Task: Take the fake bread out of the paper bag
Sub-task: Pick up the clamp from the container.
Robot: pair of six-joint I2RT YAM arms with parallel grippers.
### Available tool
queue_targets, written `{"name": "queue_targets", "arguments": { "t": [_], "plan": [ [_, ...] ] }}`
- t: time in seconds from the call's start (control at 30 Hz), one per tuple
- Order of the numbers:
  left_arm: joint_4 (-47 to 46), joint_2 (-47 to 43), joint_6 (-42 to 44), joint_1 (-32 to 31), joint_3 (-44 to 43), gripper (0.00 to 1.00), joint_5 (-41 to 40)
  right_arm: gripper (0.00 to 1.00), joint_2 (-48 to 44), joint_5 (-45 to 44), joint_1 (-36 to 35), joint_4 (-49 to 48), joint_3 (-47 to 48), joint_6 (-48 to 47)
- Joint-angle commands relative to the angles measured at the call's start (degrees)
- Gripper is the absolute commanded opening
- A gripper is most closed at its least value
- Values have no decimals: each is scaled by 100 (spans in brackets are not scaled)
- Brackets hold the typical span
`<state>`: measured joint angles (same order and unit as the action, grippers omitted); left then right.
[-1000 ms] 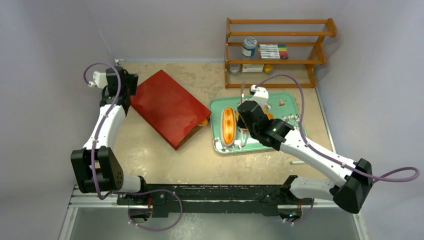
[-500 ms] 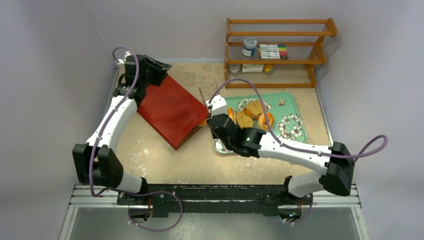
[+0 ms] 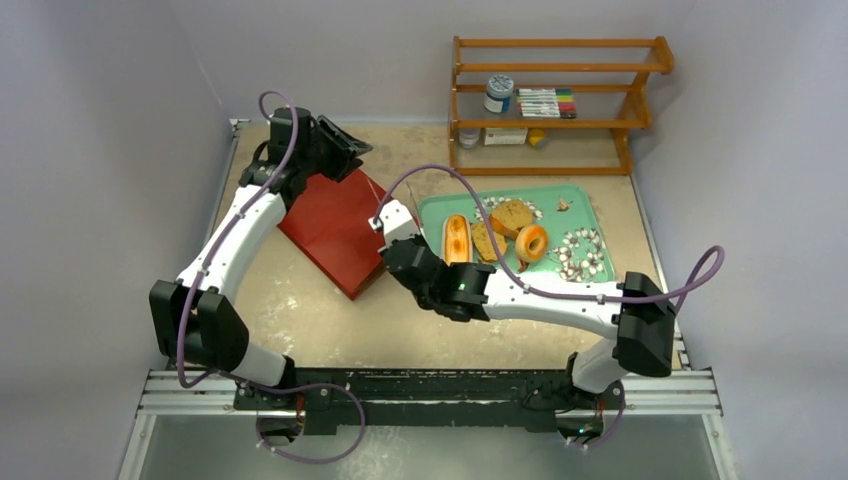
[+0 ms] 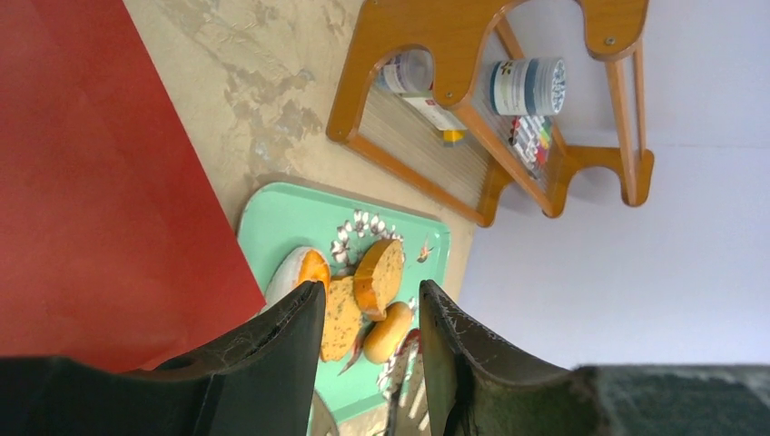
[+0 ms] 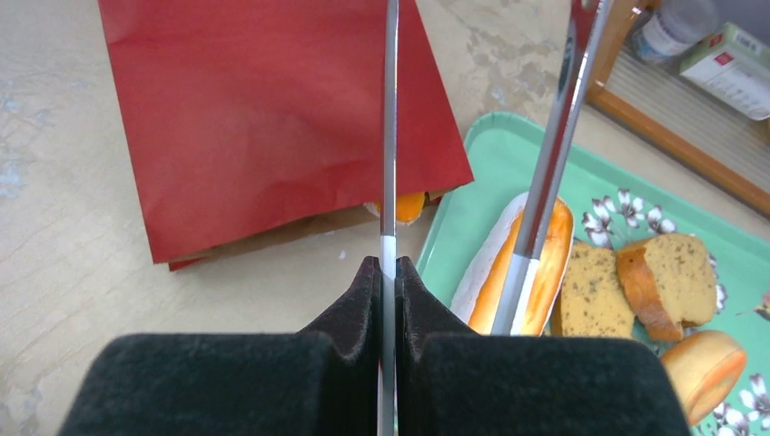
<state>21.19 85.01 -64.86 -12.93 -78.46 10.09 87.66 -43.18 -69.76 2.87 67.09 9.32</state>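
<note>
Lying flat at centre-left of the tabletop, the red paper bag shows an orange roll at its mouth; other fake bread sits on the green tray beside it. The right gripper clenches metal tongs; the left gripper, released, hovers at the bag's upper end.

The top camera is looking down on the whole table from behind. Both wrist cameras are looking closer, sharing bag and tray.

The table carries the paper bag, a green tray and a wooden rack.
</note>
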Motion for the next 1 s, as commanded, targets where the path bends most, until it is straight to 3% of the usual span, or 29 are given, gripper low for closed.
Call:
{"name": "queue_targets", "arguments": {
  "t": [0.0,0.6,0.73,0.9,0.97],
  "plan": [
    [416,-117,348,-34,-289,42,180,0,57,-614,-36,-538,423,-455],
    [1006,-187,671,-119,-478,38,389,0,631,-819,-99,-1137,864,-1249],
    [1068,-183,732,-156,-471,27,406,0,752,-858,-100,-1251,992,-1419],
    [1064,-199,773,-190,-458,2,482,0,918,-947,-100,-1226,1137,-1441],
    [1052,-213,769,-201,-426,0,447,0,965,-993,-100,-1133,1205,-1342]
  ]
}}
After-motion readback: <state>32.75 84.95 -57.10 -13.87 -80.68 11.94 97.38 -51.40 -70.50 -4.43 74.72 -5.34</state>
